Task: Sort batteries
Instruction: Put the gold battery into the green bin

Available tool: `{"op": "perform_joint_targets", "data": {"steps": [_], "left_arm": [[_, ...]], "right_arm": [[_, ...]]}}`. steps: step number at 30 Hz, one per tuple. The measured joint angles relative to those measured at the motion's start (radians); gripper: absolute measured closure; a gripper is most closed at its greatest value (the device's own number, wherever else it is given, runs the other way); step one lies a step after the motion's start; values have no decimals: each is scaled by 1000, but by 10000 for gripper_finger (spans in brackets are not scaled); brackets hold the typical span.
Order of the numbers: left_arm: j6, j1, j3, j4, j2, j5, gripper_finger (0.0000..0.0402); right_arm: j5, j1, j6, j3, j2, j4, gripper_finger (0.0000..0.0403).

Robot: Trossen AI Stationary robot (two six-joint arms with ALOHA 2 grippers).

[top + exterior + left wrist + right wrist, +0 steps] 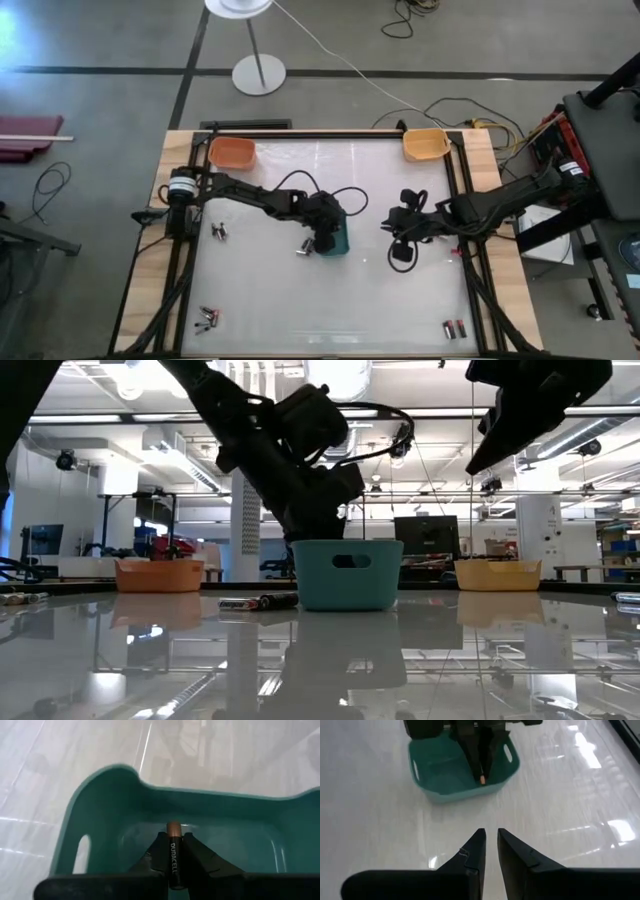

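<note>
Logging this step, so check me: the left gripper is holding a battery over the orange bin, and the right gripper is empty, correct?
Not quite. The left gripper holds the battery over the teal bin, not an orange one; the left wrist view shows it. The right gripper is indeed empty.

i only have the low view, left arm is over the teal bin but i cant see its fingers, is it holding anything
Observer: Yes. In the left wrist view the left gripper is shut on a Duracell battery, copper end pointing down into the teal bin.
Operator: is it inside the bin or above it
Observer: The right wrist view shows the battery's copper tip below the bin's rim, inside the opening.
Operator: where is the right arm
Observer: From above, the right gripper hangs over bare table to the right of the bin, holding nothing.
Operator: any more cells left
Observer: The high view shows loose batteries near the front left corner and another pair front right.
</note>
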Motion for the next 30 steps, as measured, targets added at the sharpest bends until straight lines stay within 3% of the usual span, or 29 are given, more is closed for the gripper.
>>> {"op": "perform_joint_targets", "data": {"steps": [9, 20, 30], "left_arm": [[-14, -4, 163, -242, 14, 0, 389], [-23, -18, 356, -465, 176, -22, 389], [26, -21, 402, -536, 214, -23, 367]], "right_arm": [[0, 0, -23, 0, 2, 13, 364], [0, 0, -41, 0, 2, 12, 364], [-1, 0, -31, -2, 2, 5, 364]]}}
